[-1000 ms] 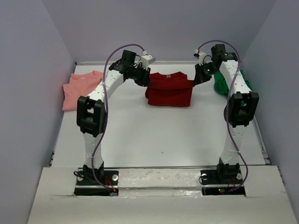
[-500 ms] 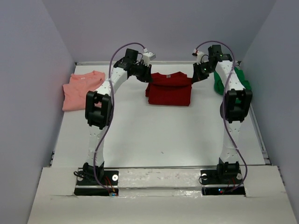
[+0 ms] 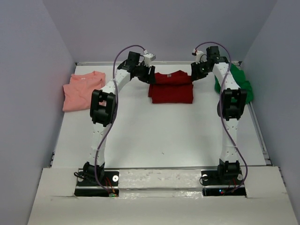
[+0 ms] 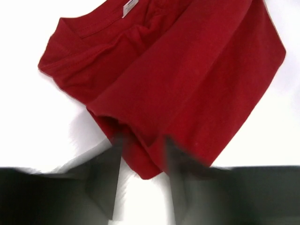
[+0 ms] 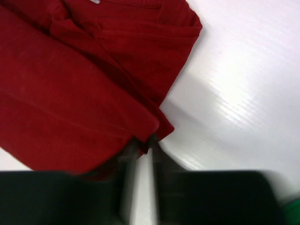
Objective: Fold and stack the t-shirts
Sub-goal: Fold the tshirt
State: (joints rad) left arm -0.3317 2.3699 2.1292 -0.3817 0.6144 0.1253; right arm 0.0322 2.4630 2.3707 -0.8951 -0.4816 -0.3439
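Note:
The dark red t-shirt (image 3: 171,86) lies folded into a rectangle at the back middle of the table. My left gripper (image 3: 150,75) is at its left far corner. In the left wrist view that gripper (image 4: 143,143) stands open, its blurred fingers either side of a corner of the red t-shirt (image 4: 178,75). My right gripper (image 3: 193,75) is at the shirt's right far corner. Its fingers (image 5: 140,143) are parted by a narrow gap, with the tip of a red t-shirt (image 5: 70,93) corner between them. The salmon pink t-shirt (image 3: 82,89) lies at the back left. The bright green t-shirt (image 3: 239,82) is bunched at the back right.
Grey walls close in the white table (image 3: 159,136) on the left, back and right. A sliver of green cloth (image 5: 293,206) shows at the lower right of the right wrist view. The arm bases stand at the near edge.
Both grippers have opened from shut. Both arms have reached further back, and the red t-shirt now lies flatter and squarer.

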